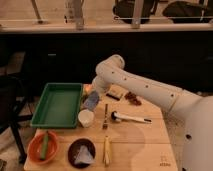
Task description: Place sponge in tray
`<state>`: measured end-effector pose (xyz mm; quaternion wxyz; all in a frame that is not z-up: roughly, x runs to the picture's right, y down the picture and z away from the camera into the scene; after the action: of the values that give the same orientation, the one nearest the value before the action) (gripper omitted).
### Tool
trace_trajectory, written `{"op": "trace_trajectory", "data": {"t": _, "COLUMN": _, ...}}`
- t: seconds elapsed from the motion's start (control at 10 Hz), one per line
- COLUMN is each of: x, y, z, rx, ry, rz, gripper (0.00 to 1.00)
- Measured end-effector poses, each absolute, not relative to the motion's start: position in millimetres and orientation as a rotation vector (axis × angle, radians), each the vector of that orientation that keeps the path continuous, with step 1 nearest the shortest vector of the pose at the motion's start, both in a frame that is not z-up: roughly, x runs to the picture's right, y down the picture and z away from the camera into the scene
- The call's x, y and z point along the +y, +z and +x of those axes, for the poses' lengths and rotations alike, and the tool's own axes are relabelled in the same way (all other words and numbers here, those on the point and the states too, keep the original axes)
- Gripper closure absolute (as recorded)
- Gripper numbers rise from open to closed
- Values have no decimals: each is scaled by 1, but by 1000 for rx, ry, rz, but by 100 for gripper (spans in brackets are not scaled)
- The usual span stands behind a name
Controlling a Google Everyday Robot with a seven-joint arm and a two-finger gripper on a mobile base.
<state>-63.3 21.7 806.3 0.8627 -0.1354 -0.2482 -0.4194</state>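
1. Gripper (93,96) in the camera view: we see it at the end of the arm (142,89), well above the table (137,147), just past the tray's (57,106) right rim. It looks clamped on the sponge (91,102), though its own body hides most of the grasp.
2. We find the sponge, a grey-blue slab, hanging tilted under the gripper. Its long axis runs roughly from 1 o'clock down to 7 o'clock. It is not yet inside the tray.
3. We read the key relation thus: the tray lies at 9 o'clock from the sponge, with the near rim just beside it. The tray's long axis runs 12 to 6 o'clock, and its green floor is bare.
4. We judge that the coming move is a short carry toward 9 o'clock, over the rim, then a release above the floor. Only one arm is present, so no choice of hand arises.
5. We note the cup (86,118) at 6 o'clock from the sponge, close under it. The fork (105,116) sits at about 5 o'clock. A low or drifting carry could, we think, clip the cup or the rim.
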Motion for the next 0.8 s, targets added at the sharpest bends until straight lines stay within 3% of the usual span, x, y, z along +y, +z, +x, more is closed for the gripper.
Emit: {"op": "trace_trajectory", "data": {"t": 0.8, "x": 36, "y": 812, "z": -179, "rx": -669, "ry": -1130, "rz": -272, "gripper": 100}}
